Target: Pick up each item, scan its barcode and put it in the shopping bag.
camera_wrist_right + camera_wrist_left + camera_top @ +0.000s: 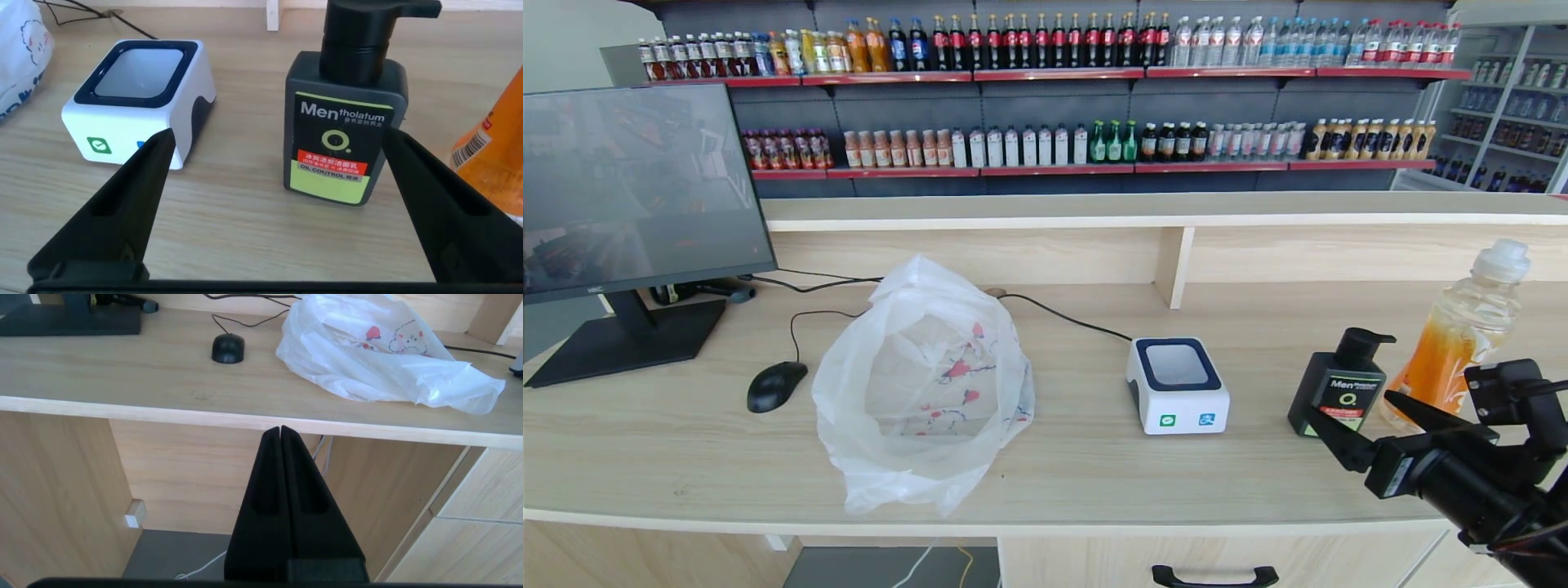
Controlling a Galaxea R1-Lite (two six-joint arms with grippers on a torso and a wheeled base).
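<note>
– Right gripper [1349,406] first, please: condition and position?
– Fingers spread wide with nothing between them. It hangs low over the counter [1094,474] to the right of the scanner [1176,384], with the fingertips to either side of the black pump bottle [1335,388]. The right wrist view shows a gap only on the left side, so contact cannot be ruled out.
– And the items themselves?
– Pump bottle [347,122] stands upright on the counter, near the scanner's right side, label towards the robot. An orange drink bottle [1458,339] stands just beyond it, farther right from the scanner, upright with a clear cap. Whether the two bottles touch cannot be told.
– Scanner?
– White box [139,98] with a dark-framed window facing up; a black cable runs from behind it towards the back of the counter.
– Shopping bag [923,384]?
– Thin white plastic with a pink print, standing open-mouthed on the counter near the scanner's left side. Its contents cannot be made out.
– Left gripper [280,437]?
– Fingers pressed together, holding nothing. It sits in front of the counter's front edge, well left of the scanner.
– Anything else on the surface?
– A black mouse [776,385] beyond the bag from the scanner, and a monitor [629,188] farther left again
</note>
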